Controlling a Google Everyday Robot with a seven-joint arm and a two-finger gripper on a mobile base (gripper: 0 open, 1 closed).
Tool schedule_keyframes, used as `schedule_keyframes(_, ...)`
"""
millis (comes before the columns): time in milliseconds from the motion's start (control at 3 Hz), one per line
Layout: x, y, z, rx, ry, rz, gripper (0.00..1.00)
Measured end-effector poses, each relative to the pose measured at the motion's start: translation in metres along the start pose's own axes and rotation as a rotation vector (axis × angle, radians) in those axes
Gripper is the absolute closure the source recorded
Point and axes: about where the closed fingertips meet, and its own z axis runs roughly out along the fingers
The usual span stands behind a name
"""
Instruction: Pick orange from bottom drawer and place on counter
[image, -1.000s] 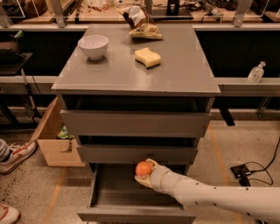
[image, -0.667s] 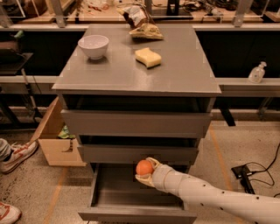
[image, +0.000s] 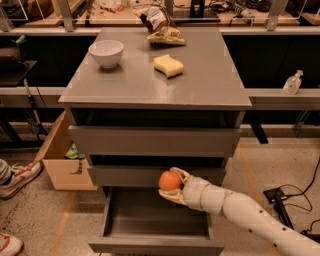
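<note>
in the camera view i am holding the orange (image: 169, 180) clamped in my gripper (image: 175, 185) just above the open bottom drawer (image: 150, 245), judging this the lift-out step, with the next move needing a rise past the drawer fronts onto the counter (image: 205, 80).

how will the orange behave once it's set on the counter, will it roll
The orange is round and smooth, so it may well roll on the flat, glossy counter unless released gently. It looks firm: the gripper, above the open bottom drawer, holds it without visible denting.
</note>
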Motion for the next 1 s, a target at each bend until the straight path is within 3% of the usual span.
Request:
schedule_keyframes(333,-0.051,0.007,-0.026,-0.053,-0.018,-0.1,1.0)
schedule_keyframes(667,-0.052,0.007,-0.027,-0.052,-0.019,-0.101,1.0)
schedule_keyframes(1000,-0.075,-0.018,-0.052,0.001,-0.036,-0.126,1.0)
